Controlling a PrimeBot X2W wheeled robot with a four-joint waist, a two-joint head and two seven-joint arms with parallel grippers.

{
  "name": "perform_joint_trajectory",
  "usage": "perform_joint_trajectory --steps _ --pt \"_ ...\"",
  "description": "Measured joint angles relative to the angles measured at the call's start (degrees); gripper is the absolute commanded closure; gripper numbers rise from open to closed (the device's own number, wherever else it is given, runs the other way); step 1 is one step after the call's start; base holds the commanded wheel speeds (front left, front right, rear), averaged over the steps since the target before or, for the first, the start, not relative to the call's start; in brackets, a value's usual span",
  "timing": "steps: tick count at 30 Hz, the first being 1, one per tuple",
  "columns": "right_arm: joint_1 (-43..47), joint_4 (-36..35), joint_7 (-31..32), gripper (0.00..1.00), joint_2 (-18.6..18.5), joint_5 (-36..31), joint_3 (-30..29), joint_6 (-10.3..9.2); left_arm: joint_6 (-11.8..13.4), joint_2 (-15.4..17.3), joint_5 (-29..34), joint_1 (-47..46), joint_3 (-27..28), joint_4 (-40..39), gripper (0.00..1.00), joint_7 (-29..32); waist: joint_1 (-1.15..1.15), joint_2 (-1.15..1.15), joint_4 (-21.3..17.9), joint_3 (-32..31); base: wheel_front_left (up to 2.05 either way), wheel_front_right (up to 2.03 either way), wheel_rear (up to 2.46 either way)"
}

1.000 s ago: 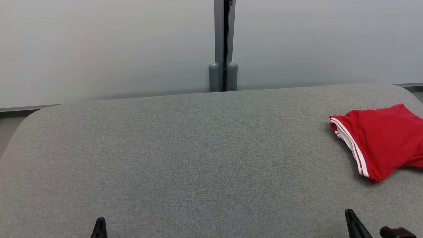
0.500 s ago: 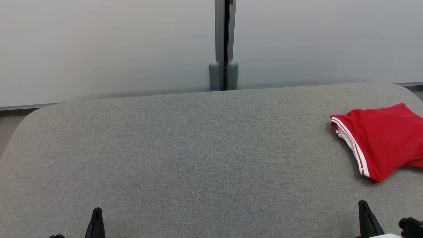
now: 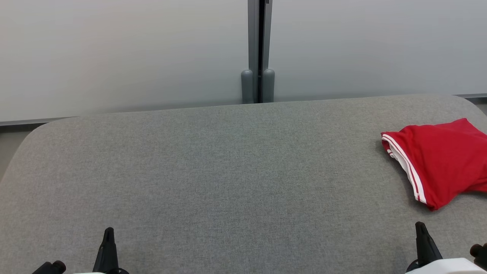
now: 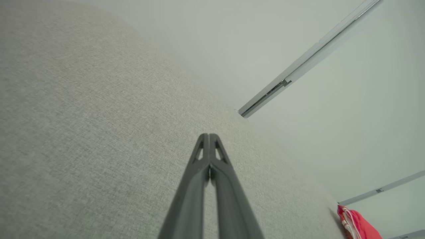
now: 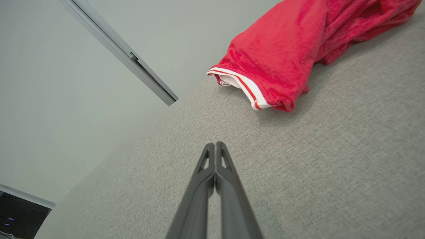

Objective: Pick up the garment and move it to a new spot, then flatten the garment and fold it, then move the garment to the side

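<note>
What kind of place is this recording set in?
Probably an office or lab test area: a grey fabric-covered surface, frosted partition panels joined by a metal post, and one red garment.

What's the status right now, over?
Left gripper shut, empty. Right gripper shut, empty. Red garment bunched at grey surface's right side, untouched. Nothing between it and right gripper.

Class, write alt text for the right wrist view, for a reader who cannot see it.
A red garment with a white-striped hem lies bunched on a grey fabric surface at the upper right. The shut right hand points toward it from the bottom edge, short of touching it. A pale wall rises behind.
</note>
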Motion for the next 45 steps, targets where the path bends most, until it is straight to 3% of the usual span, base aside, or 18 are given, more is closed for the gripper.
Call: perform_joint_trajectory --steps 45 --pt "-5.0 -2.0 7.3 1.0 0.0 30.7 -1.8 0.0 -2.9 0.4 -26.9 -7.0 2.1 1.0 1.0 7.4 0.0 0.0 0.3 0.8 0.0 0.0 0.0"
